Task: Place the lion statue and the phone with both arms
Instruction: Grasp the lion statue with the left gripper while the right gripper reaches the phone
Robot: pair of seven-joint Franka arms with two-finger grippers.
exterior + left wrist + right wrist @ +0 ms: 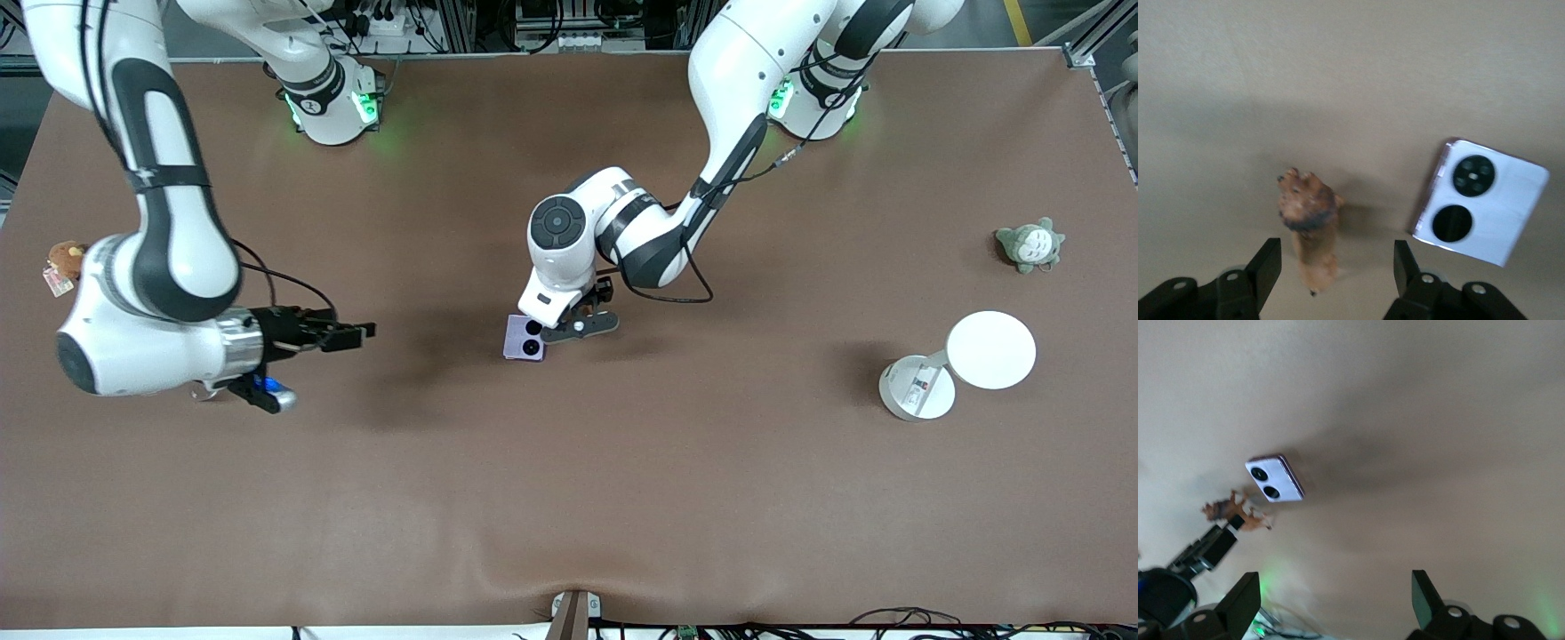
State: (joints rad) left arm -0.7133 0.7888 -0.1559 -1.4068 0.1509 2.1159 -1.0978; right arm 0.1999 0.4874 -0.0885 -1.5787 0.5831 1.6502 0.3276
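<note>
I see a brown cloth-covered surface [569, 498], a crease at its edge nearest the front camera; metal framing and cables run along the base side, green lights glow at both arm bases.

Left tool [582, 324] is low over the middle of the surface, fingers [1268, 267] spread wide with the lion statue [1309, 230] between them, not touching it as far as I can tell; the statue lies on the surface just beside the phone [524, 338]; the lilac phone lies flat, camera circles up.

Right tool [351, 334] hangs over the surface toward the right arm's end, well apart from the phone, fingers [1241, 603] spread and holding nothing.

The front view hides the statue under the left arm's wrist; both wrist views show it; the right wrist view also catches the left tool beside it.

Counts: one statue, one phone, two plush toys, one white stand. Brown plush [64, 260] with a tag sits at the right arm's end; grey-green plush [1029, 244] sits at the left arm's end, with the round-topped white stand [958, 364] nearer the front camera than it.
</note>
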